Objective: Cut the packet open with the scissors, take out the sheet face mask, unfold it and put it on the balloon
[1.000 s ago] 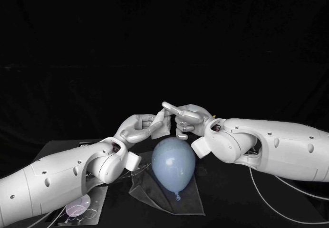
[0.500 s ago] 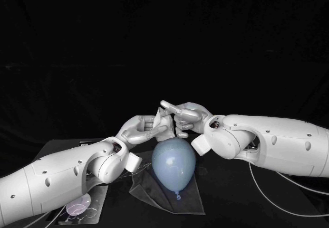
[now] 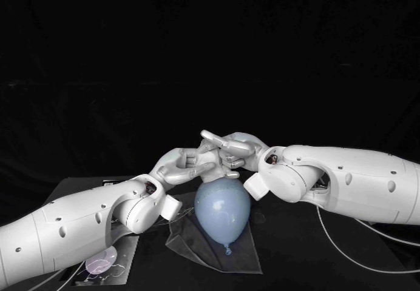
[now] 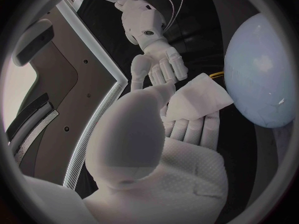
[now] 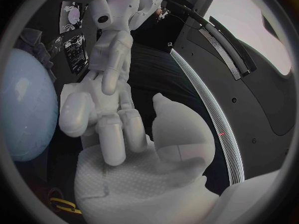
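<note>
A pale blue balloon (image 3: 221, 209) lies on the table with its knot towards me; it also shows in the left wrist view (image 4: 261, 74) and the right wrist view (image 5: 25, 112). Just above its far end my two hands meet. My left hand (image 3: 186, 165) pinches the folded white sheet mask (image 4: 196, 100) between thumb and fingers. My right hand (image 3: 233, 150) faces it with its fingers (image 4: 169, 67) curled and close to the mask's edge, and its thumb (image 5: 169, 115) stands apart. Nothing shows between that thumb and those fingers. In the head view the hands cover most of the mask.
A dark grey cloth (image 3: 241, 251) lies under the balloon and reaches towards the front edge. A printed packet (image 3: 101, 265) lies at the front left beside my left arm. More printed packets (image 5: 77, 50) lie further off. The arms crowd the table's middle.
My right hand has moved left and closed in on my left hand. The mask, which stood plainly between them, is now mostly covered by the fingers. The balloon has not moved.
</note>
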`<action>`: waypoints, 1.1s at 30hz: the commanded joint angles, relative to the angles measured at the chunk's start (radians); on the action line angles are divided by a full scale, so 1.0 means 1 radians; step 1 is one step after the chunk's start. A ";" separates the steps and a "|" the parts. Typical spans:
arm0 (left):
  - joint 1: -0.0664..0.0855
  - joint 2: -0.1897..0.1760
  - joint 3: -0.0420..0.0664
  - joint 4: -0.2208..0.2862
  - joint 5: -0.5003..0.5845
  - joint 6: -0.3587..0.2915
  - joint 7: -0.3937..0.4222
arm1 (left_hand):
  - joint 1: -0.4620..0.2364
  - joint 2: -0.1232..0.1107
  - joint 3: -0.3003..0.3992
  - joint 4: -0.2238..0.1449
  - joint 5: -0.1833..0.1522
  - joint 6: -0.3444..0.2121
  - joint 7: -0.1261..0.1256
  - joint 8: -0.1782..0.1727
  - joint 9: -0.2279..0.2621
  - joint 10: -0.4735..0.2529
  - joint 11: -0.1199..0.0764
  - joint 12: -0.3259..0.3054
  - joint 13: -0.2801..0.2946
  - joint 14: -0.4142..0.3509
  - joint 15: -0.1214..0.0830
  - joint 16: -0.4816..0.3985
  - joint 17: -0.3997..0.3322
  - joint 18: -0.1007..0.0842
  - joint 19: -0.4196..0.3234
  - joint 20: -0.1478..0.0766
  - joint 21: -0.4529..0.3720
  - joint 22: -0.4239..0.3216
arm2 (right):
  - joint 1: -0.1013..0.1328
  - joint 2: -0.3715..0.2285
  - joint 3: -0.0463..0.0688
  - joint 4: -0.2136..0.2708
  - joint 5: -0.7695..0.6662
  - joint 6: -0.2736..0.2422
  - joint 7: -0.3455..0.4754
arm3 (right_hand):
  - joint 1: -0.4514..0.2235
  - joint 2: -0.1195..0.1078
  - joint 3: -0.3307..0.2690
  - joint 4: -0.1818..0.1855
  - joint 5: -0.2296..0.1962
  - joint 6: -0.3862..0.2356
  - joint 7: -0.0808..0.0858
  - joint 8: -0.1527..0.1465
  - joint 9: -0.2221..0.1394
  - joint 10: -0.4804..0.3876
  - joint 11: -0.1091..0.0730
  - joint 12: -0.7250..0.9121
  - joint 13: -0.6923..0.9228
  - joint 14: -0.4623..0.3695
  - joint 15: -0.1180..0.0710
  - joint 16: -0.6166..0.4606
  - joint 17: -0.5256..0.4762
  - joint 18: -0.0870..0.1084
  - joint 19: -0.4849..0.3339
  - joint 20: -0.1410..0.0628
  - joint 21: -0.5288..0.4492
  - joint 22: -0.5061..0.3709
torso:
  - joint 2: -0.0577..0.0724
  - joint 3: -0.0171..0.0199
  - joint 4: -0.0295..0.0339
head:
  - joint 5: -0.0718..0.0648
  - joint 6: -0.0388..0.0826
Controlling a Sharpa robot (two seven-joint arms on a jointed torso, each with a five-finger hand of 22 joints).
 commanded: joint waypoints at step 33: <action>0.003 0.002 0.002 0.011 0.070 0.091 -0.027 | -0.080 0.045 0.017 0.062 -0.003 0.030 0.053 -0.025 0.000 0.004 -0.001 -0.005 0.000 0.022 0.001 -0.019 -0.004 0.015 0.026 -0.002 0.002 -0.001 | 0.063 0.022 0.000 -0.048 -0.256 -0.039 -0.072 | 0.089 0.114 -0.153 -0.007 -0.006 -0.103 -0.034 -0.053 -0.061 0.104 -0.034 0.087 0.263 0.106 -0.036 0.006 0.263 -0.031 0.083 -0.043 0.149 0.182 | 0.000 0.0005 0.0004 | 0.008 -0.007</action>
